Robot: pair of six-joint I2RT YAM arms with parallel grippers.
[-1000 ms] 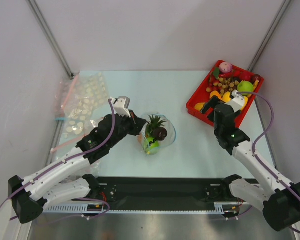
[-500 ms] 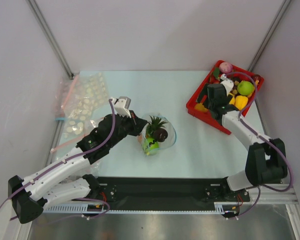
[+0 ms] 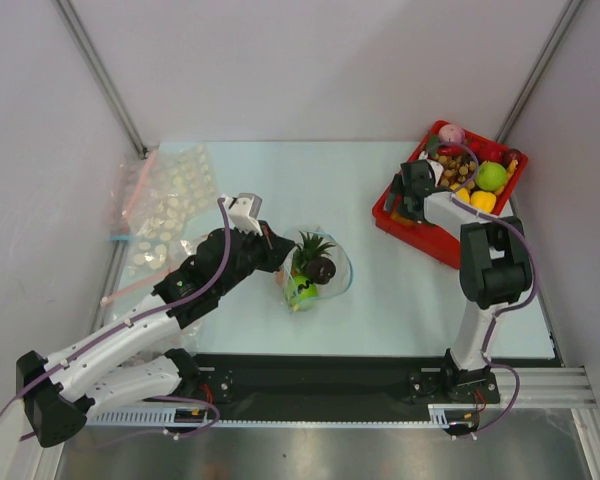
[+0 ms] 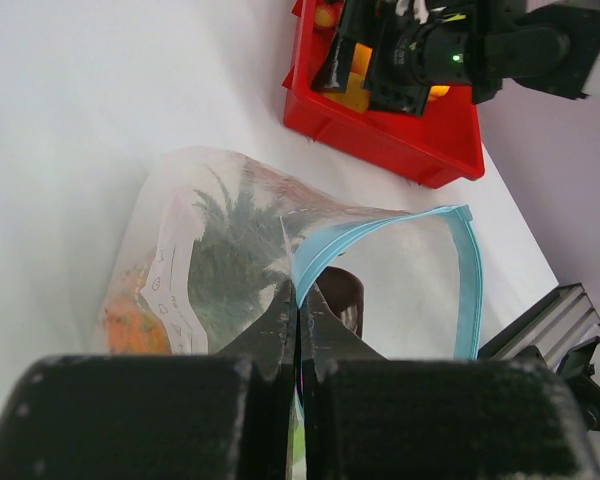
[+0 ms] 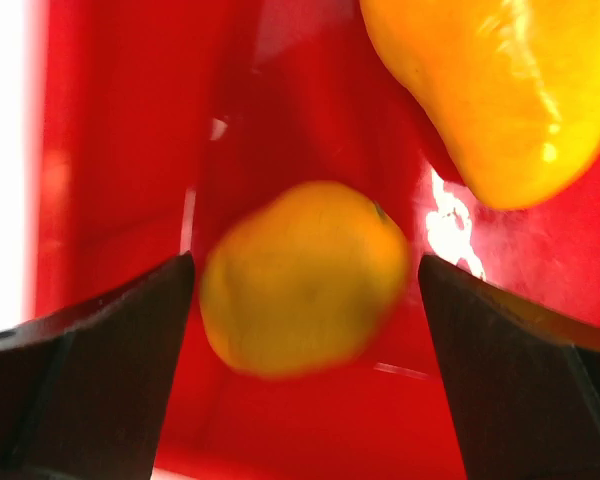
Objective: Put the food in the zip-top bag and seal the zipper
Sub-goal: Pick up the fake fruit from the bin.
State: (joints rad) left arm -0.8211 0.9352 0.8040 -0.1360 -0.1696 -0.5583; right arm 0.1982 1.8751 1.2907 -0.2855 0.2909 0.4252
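Red tray (image 3: 417, 234) in far right corner, right gripper (image 5: 305, 272) spread around yellow piece (image 5: 300, 300) there. Left gripper (image 4: 298, 312) clamped on teal zipper (image 4: 380, 226); zip-top bag (image 4: 195, 225) gaping, pineapple (image 3: 308, 246) inside

Zip-top bag (image 3: 335, 258) sits mid-table, clear and crinkly, mouth gaping. Its light-blue zipper (image 4: 466, 290) bows wide open, unsealed. Inside, the orange pineapple (image 4: 132, 325) lies with its green leaves splayed, the dark piece (image 3: 322, 267) touches those leaves, and the green round fruit (image 3: 302, 291) sits at the near end.

Pale-blue table (image 3: 410, 300) — plain white walls (image 3: 310, 70) w/ metal corner struts (image 3: 102, 75).
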